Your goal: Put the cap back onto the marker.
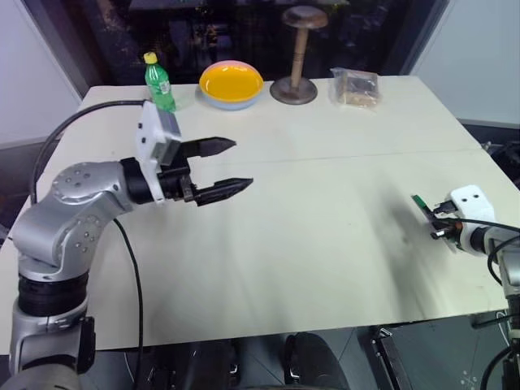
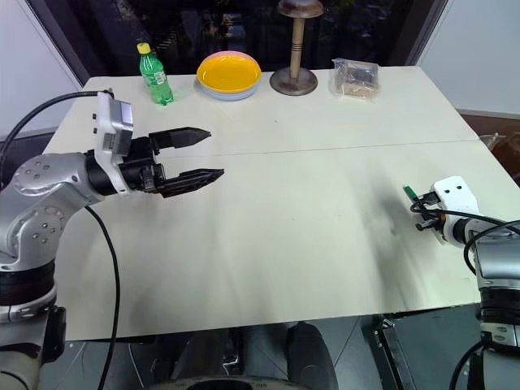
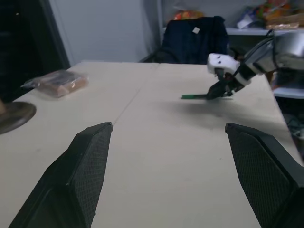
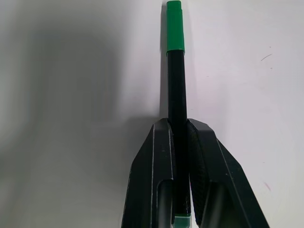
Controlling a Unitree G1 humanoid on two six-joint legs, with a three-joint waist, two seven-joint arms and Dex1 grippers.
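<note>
The right gripper (image 4: 179, 142) is clamped on the marker (image 4: 176, 95), a thin black stick whose far end carries the cap (image 4: 175, 26), a small bright green plastic cylinder already seated on it. This gripper sits low over the near right part of the bench (image 1: 325, 244), a pale, smooth, matte board with a seam running across it. The left gripper (image 1: 223, 166) hangs above the left side of the bench with its two black, wedge-shaped, finely textured fingers (image 3: 88, 161) spread wide and nothing between them. Along the far edge stand a green plastic bottle (image 1: 160, 83) with a yellow lid, a shallow bowl (image 1: 231, 84) with a glossy yellow inside, a wooden stand (image 1: 297, 53) on a round base, and a clear crinkled bag (image 1: 355, 87) holding something brown.
</note>
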